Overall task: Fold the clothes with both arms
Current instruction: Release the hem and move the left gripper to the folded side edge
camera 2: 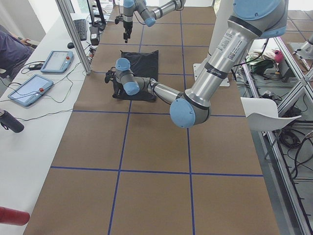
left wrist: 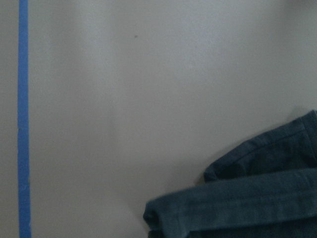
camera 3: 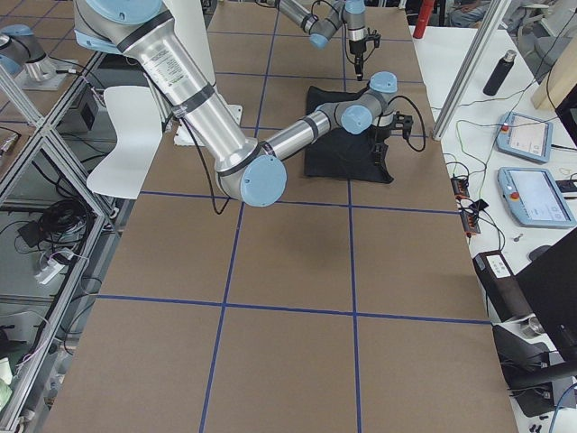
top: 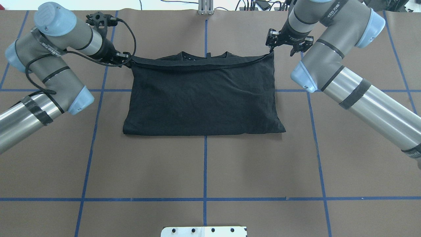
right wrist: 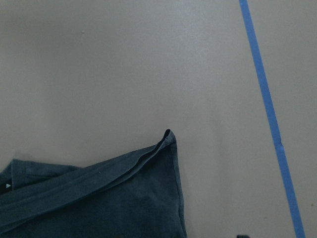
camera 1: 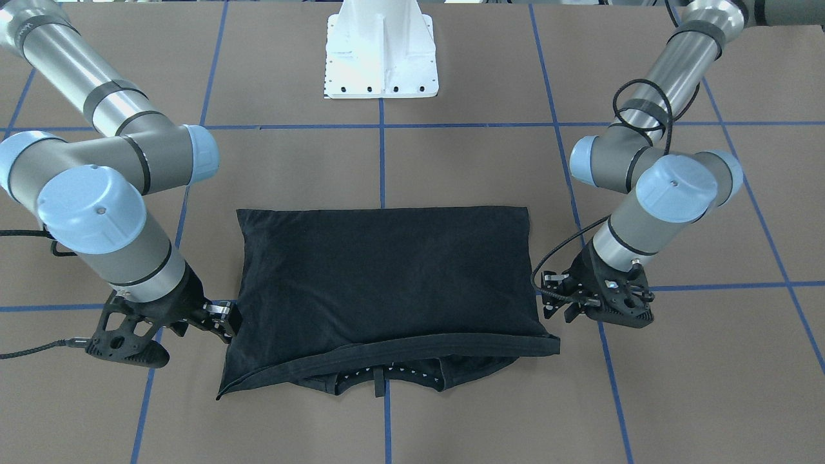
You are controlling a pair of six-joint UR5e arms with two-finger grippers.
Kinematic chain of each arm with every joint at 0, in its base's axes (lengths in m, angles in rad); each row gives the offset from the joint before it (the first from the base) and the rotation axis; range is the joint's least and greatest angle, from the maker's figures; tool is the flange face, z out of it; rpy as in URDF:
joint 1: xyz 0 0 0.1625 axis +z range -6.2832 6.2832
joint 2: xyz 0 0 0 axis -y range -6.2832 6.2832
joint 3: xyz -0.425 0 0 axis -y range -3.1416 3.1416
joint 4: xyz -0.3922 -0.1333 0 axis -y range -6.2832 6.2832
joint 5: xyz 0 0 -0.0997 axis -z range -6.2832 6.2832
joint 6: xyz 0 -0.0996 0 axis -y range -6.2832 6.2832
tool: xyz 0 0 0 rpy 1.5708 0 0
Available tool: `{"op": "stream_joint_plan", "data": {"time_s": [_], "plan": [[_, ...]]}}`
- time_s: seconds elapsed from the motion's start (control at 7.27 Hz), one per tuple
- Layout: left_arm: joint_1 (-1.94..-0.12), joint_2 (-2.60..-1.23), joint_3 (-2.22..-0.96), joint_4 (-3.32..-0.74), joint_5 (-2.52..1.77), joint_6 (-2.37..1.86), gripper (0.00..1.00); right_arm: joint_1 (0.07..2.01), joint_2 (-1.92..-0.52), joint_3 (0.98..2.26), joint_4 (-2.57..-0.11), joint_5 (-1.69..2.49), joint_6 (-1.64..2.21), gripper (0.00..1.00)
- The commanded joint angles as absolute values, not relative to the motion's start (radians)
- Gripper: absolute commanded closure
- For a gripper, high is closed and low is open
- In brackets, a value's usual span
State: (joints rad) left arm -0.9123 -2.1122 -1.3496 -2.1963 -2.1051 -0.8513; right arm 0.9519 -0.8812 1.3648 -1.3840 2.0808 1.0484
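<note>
The black T-shirt lies folded in half on the brown table, plain side up, with the hem laid near the collar. Its logo is hidden. The shirt also shows in the overhead view. My left gripper hovers open just above the hem's corner, also seen from overhead. My right gripper hovers open at the other side of the shirt, above that hem corner, also seen from overhead. Both corners lie flat on the table.
The white base pedestal stands at the robot's side of the table. Blue tape lines cross the brown surface. A side bench with tablets and a bottle runs along the operators' edge.
</note>
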Motion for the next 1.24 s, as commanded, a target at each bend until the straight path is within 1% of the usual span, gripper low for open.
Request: {"op": "stream_joint_plan", "data": {"time_s": [0.0, 0.28, 0.41, 0.55, 0.69, 0.96, 1.1], "plan": [[-0.911, -1.993, -1.491, -2.197, -2.132, -0.845, 0.0, 0.962, -0.928, 1.435, -1.385, 2.111, 1.025, 0.0], [-0.899, -1.959, -1.532, -2.198, -2.135, -0.873, 0.0, 0.96, -0.951, 1.465, -1.384, 2.109, 1.025, 0.0], [-0.87, -1.919, -1.551, -2.251, -2.135, -0.92, 0.0, 0.95, -0.968, 1.491, -1.384, 2.1, 1.025, 0.0], [-0.815, -1.87, -1.548, -2.363, -2.129, -1.008, 0.0, 0.945, -0.976, 1.505, -1.384, 2.1, 1.025, 0.0], [-0.777, -1.85, -1.549, -2.434, -2.125, -1.093, 0.0, 0.943, -0.976, 1.505, -1.384, 2.1, 1.026, 0.0], [-0.692, -1.852, -1.543, -2.439, -2.094, -1.157, 0.0, 0.943, -0.979, 1.505, -1.384, 2.1, 1.026, 0.0], [-0.675, -1.852, -1.545, -2.439, -2.086, -1.164, 0.03, 0.943, -0.979, 1.506, -1.384, 2.1, 1.026, 0.0]]}}
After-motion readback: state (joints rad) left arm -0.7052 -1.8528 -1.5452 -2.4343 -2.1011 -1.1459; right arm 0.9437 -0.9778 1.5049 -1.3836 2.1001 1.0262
